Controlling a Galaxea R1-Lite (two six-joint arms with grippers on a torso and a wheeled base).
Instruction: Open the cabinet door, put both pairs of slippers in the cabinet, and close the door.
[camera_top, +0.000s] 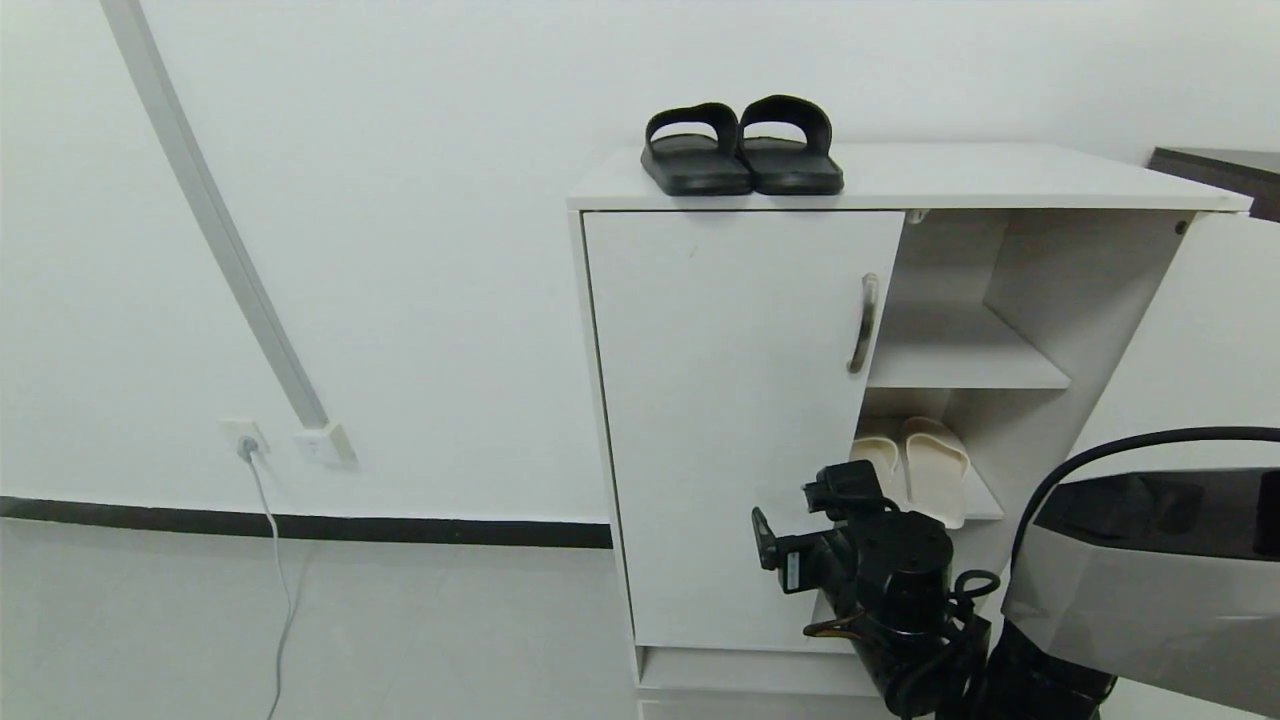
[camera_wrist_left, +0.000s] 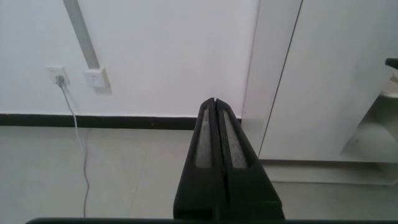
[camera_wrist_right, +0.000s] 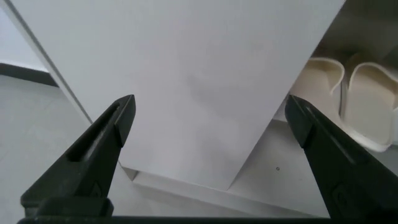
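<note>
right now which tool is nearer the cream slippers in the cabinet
Right. The right tool is open just in front of the cream slippers, by the closed door edge. The left tool is shut, farther back and off to the cabinet left side.

Plain black slippers (camera_top: 750, 170), cream slippers (camera_top: 920, 465), a white cabinet (camera_top: 730, 420) with a silver-grey handle (camera_top: 863, 322), and a black skirting stripe (camera_top: 300, 525) on a white wall (camera_top: 400, 250) are shown.
</note>
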